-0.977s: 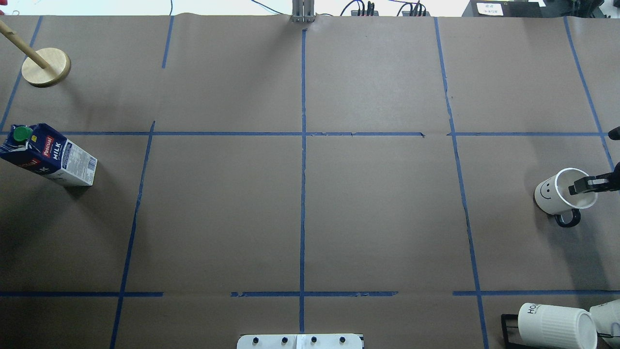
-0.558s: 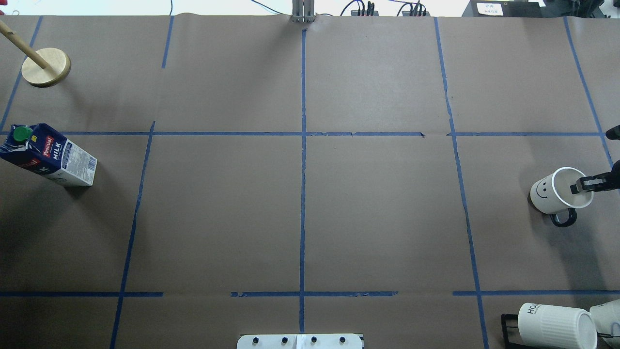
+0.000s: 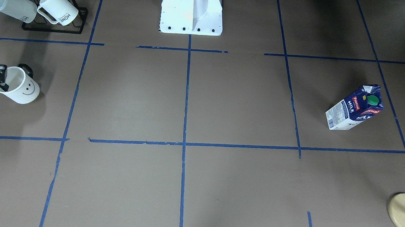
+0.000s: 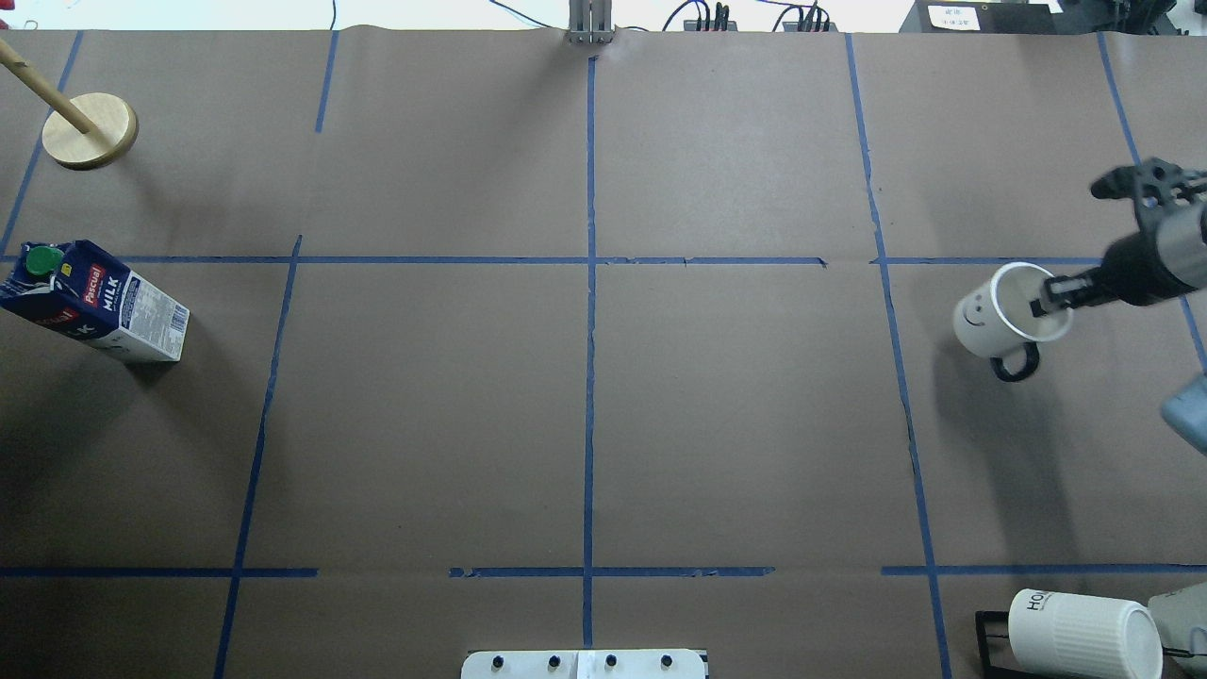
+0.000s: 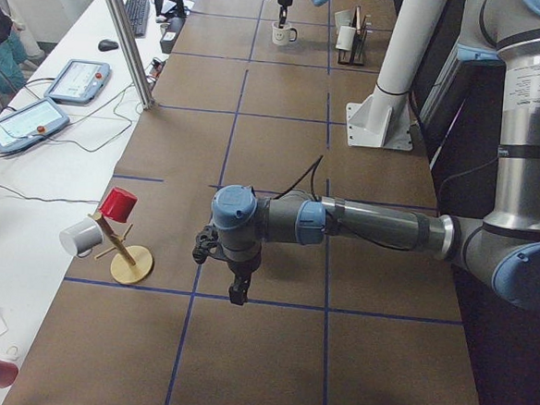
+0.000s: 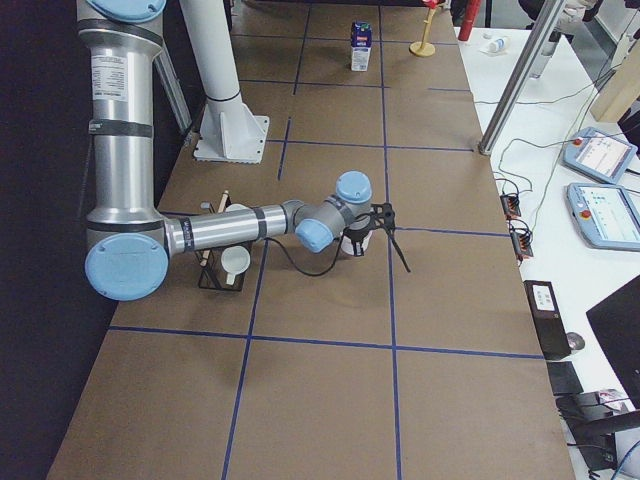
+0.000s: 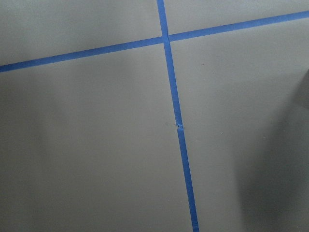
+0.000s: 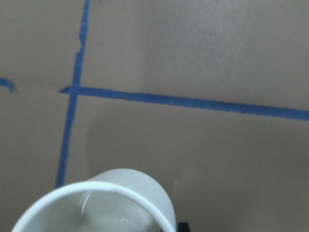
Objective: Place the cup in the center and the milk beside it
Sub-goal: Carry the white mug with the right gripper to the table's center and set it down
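The cup (image 4: 985,316), white with a black handle and a smiley face, hangs tilted just above the table at the right side. My right gripper (image 4: 1047,306) is shut on its rim, one finger inside the cup. The front view shows the cup (image 3: 22,92) and the right gripper (image 3: 0,79) at its left edge. The right wrist view shows the cup's rim (image 8: 96,203) and part of its body. The milk (image 4: 94,302), a dark blue carton with a green cap, stands on the far left, but on the right in the front view (image 3: 354,108). My left gripper (image 5: 236,288) shows only in the left view, pointing down over bare table; I cannot tell its state.
A black rack (image 4: 990,641) holds white ribbed "HOME" mugs (image 4: 1084,632) at the near right corner. A wooden stand (image 4: 90,132) sits at the far left corner. The robot base (image 4: 585,665) is at the near middle edge. Blue tape lines divide the brown table.
My right gripper has carried the cup leftward and away from the robot, and more of the arm has come into view. The milk has not moved.
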You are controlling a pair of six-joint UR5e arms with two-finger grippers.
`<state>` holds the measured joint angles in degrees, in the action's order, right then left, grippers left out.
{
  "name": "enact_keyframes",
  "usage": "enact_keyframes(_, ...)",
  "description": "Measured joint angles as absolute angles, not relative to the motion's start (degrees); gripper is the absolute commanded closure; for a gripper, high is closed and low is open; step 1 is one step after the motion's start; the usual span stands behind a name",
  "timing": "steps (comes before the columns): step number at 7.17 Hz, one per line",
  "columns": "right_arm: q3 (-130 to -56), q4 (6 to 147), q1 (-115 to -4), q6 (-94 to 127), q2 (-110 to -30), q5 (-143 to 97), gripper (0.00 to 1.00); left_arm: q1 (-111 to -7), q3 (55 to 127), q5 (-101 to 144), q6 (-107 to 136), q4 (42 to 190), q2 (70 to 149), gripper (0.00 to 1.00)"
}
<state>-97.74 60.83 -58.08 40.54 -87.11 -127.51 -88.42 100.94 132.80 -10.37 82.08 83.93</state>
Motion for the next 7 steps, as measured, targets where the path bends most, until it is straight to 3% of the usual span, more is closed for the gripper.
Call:
enact_keyframes(2,-96.75,74.43,-52.40,40.63,-72.09,-123.89,0.99,-88.42,100.91,132.82,-10.37,82.09,83.94,0.00)
enact_keyframes(4,-90.54,85.47,-46.64,46.10,-56.12,-118.95,0.99,-88.39,100.90,132.88,-10.37,82.15,83.93,0.00)
enact_keyframes(7,-81.02,87.39,-41.47,57.80,-43.90,-115.98,0.98,-88.33,100.88,134.93,-10.37,82.18,83.97,0.00)
